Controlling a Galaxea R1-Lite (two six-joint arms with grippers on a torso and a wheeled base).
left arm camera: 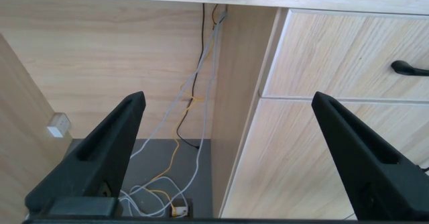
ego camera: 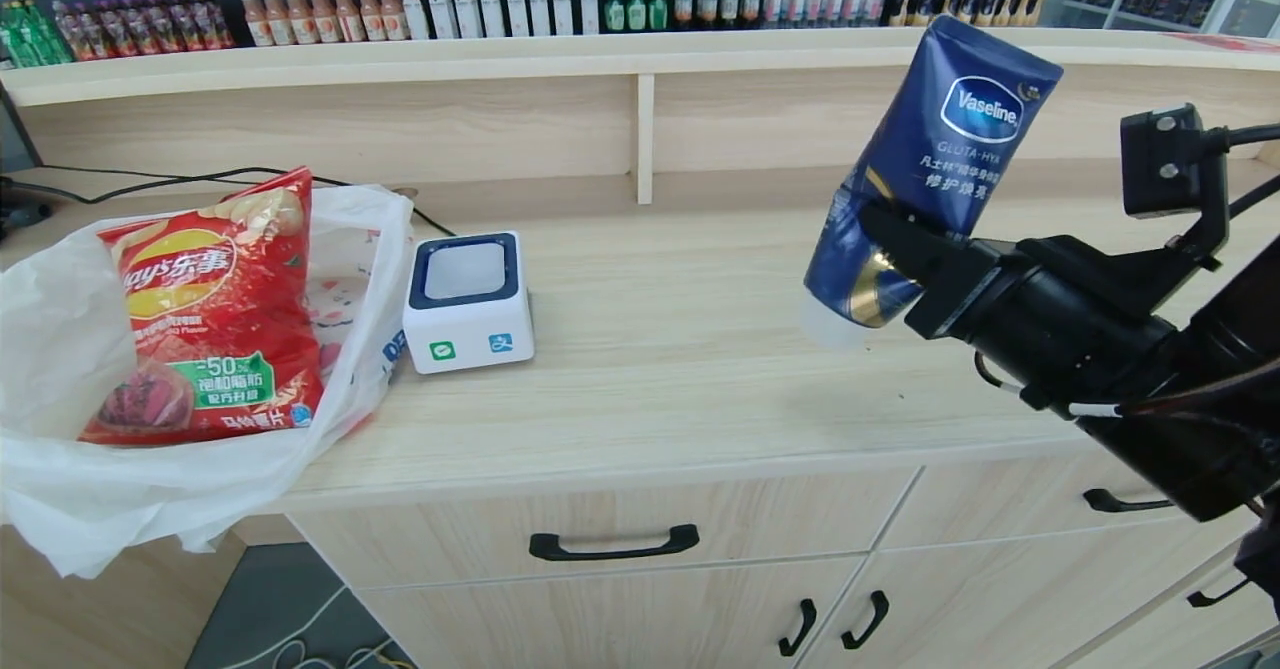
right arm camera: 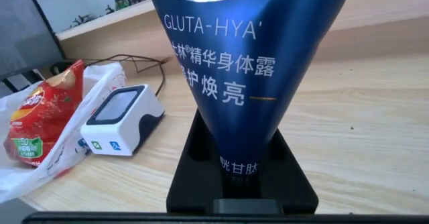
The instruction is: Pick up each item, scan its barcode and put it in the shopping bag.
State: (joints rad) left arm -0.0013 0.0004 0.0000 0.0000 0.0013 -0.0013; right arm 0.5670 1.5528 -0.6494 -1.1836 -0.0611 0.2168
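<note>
Holding a blue lotion tube (ego camera: 940,159) up off the counter, the right gripper (ego camera: 885,249) has its jaws pinching the tube's lower part, out around 2 o'clock in the head view. The tube leans with its crimped end up top. Its cap end sticks out below the black fingers, but I can only make out a pale blur there. From the right wrist cam the tube's far end runs off the frame, and the near end disappears down between the finger pads.

The barcode scanner (ego camera: 468,299) sits on the wooden counter (ego camera: 680,369) at about 9 o'clock, window facing up. Just beside it, further out toward 9 o'clock, is the white plastic shopping bag (ego camera: 60,349) with a red bag of chips (ego camera: 215,319) standing in it. The bag's left side is cut off by the frame edge and part of it droops over the counter's front.

The left gripper (left arm camera: 228,150) is down below counter level with its jaws spread wide and nothing between them, facing the cabinet drawers (left arm camera: 348,56) and some cables (left arm camera: 191,110).
</note>
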